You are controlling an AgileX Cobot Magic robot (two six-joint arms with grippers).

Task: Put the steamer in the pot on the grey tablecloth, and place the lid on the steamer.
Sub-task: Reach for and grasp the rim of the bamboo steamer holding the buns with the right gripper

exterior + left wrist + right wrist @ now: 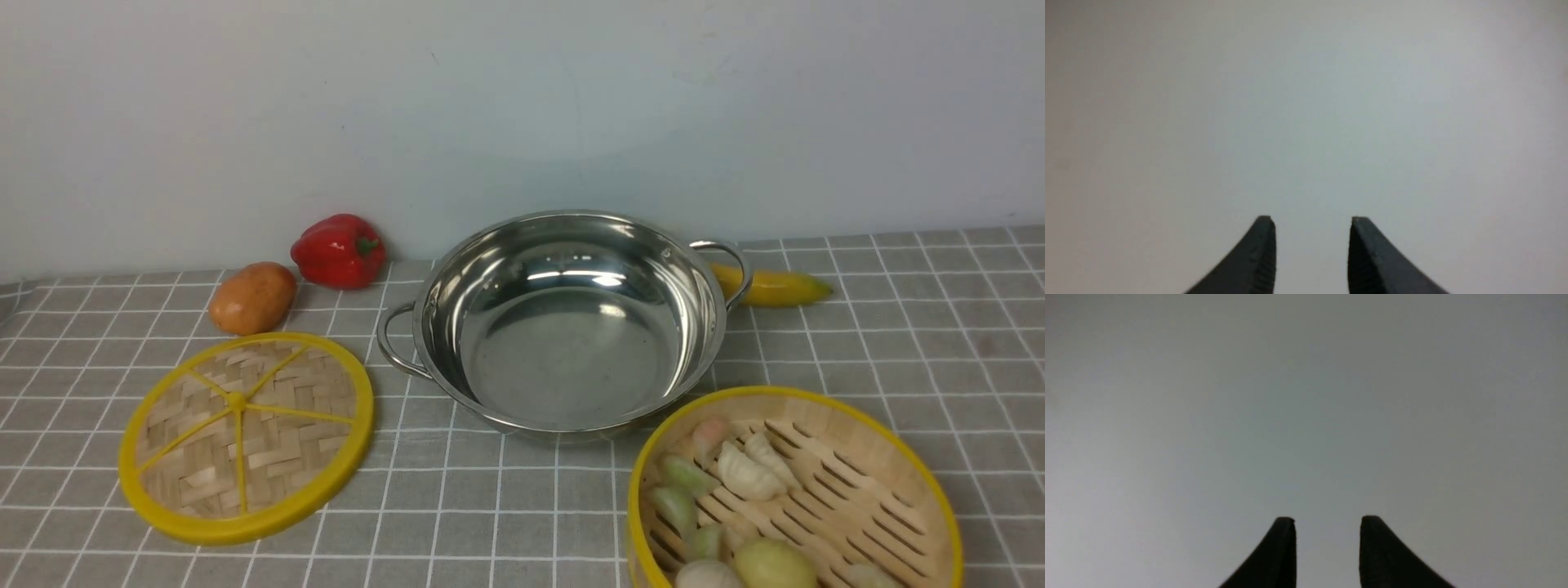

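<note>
The grey cloth with its grid of thin white lines (898, 343) covers the desk. On it, towards the middle, sits the wide, shallow, shiny steel pot with looped wire handles (457, 294), with nothing in it. At its near right is the round bamboo steamer basket with a yellow rim and slatted floor (857, 433), close to the pot; I cannot tell if they touch. The flat woven-bamboo lid with yellow rim and spokes (245, 437) lies near left, well apart from the pot.

The steamer looks light and stiff, but the pale dumplings (747, 474) lie loose inside, so I would say it wants carrying level. The upright wall on the dumpling-free side seems the place to pinch, one finger inside and one out. The lid lies flush on the cloth, so its thick rim is likely the only purchase.

The left fingers (1257, 261) and the right fingers (1278, 559) are spread, pinching nothing, facing a blank wall.
</note>
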